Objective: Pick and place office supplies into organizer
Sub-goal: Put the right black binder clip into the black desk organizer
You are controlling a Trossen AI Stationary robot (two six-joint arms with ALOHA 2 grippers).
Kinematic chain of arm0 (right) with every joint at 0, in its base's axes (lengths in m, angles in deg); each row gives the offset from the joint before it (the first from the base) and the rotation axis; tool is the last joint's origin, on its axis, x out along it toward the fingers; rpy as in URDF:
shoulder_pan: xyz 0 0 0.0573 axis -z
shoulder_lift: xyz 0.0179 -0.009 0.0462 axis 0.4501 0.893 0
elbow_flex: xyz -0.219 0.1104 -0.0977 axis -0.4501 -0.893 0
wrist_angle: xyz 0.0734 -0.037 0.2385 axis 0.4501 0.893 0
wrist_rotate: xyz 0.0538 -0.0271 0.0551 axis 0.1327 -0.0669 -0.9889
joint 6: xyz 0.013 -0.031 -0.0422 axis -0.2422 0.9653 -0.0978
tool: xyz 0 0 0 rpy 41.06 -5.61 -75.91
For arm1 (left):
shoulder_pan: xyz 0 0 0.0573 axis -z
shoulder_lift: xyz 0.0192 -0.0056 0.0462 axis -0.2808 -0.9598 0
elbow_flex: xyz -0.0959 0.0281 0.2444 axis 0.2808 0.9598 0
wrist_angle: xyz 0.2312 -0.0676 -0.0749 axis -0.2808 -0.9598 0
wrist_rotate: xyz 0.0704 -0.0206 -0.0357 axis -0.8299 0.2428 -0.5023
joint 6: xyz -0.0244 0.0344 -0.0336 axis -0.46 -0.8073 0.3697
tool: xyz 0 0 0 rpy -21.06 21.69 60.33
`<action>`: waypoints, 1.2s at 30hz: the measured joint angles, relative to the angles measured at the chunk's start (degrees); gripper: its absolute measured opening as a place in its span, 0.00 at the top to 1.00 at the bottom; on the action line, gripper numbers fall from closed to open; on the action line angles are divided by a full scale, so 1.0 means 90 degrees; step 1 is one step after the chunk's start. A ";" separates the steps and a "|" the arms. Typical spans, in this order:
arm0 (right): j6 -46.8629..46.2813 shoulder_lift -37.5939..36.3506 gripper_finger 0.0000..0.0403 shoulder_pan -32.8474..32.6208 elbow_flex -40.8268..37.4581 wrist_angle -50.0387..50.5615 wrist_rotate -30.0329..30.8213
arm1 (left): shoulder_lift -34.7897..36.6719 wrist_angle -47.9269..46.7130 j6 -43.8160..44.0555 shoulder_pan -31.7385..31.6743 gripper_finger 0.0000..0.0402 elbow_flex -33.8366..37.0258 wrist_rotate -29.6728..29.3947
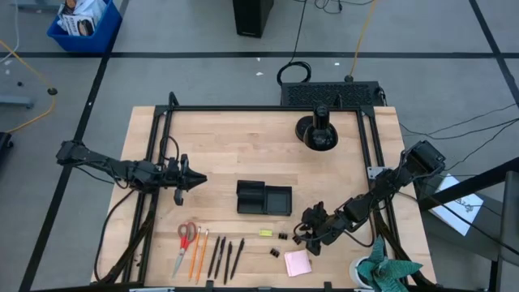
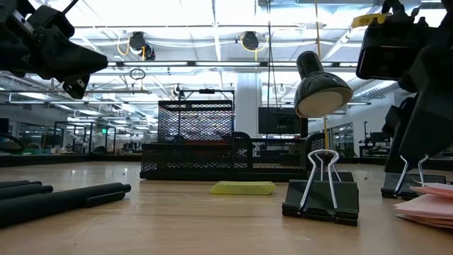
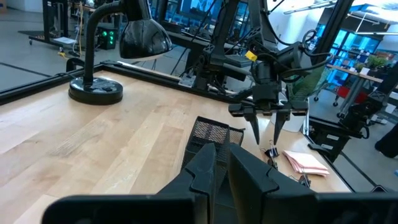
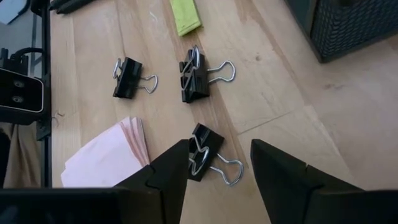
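Right pincer (image 4: 217,165): fingers spread wide, hovering low over a black binder clip (image 4: 205,151) that lies between them on the tabletop (image 1: 227,146), gripping nothing; pink sticky-note pad (image 4: 109,155) just beside it, two more binder clips (image 4: 194,73) lying apart nearer the yellow piece (image 4: 185,15). Left pincer (image 1: 195,178): raised over the tabletop's left half, fingers close together, empty, well apart from the supplies. Organizer (image 1: 263,199): black mesh tray, mid-tabletop, its contents not visible. Row along the front edge: red-handled scissors (image 1: 186,236), orange pencils (image 1: 199,251), dark pens (image 1: 226,258). Black lamp stand (image 1: 318,134) toward the far edge; teal cloth (image 1: 388,270) at the right front corner
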 joint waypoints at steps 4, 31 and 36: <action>0.0024 0.0000 0.64 0.0000 0.0000 0.0044 -0.0151 | 0.0000 -0.0001 0.0002 0.0000 0.89 0.0000 0.0000; 0.0770 -0.0004 1.00 -0.0002 0.0000 -0.0643 -0.0354 | 0.0002 -0.0005 0.0002 0.0000 0.89 0.0000 0.0005; 0.1191 -0.0051 1.00 -0.0005 0.0000 -0.1113 -0.0488 | 0.0000 -0.0007 0.0002 0.0001 0.89 0.0000 0.0005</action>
